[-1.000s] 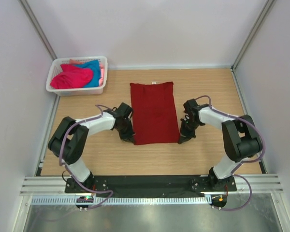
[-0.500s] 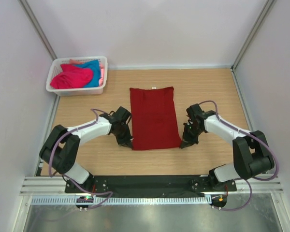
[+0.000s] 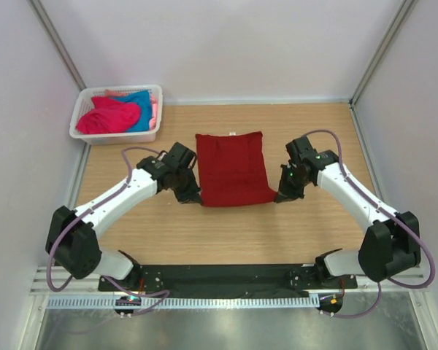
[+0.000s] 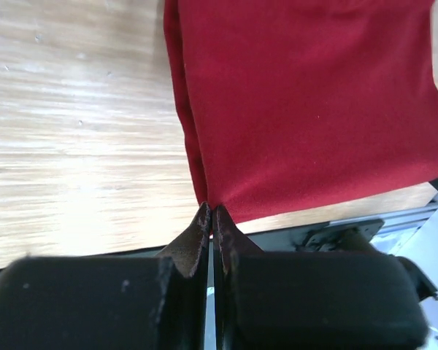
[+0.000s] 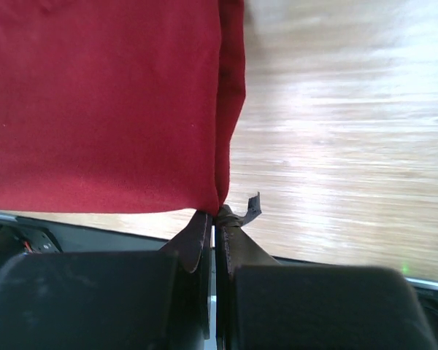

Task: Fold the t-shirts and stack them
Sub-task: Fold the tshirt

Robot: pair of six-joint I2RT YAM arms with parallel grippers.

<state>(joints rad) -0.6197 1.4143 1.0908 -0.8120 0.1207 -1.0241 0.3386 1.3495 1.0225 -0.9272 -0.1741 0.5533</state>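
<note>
Pinching the dark red shirt (image 3: 232,168) by its near corners: left hand (image 3: 197,200) pressed together on the near-left one, right hand (image 3: 277,198) on the near-right. Shirt sits mid-counter (image 3: 204,233). Pink shirt (image 3: 109,117) and blue shirt (image 3: 141,102) piled in the basket (image 3: 80,117), far left.

Bare worktop (image 3: 226,233) left, right and nearward of the dark red t-shirt (image 3: 232,168), free for passage; far-left corner blocked by white basket (image 3: 117,136) heaped with shirts (image 3: 109,117).
</note>
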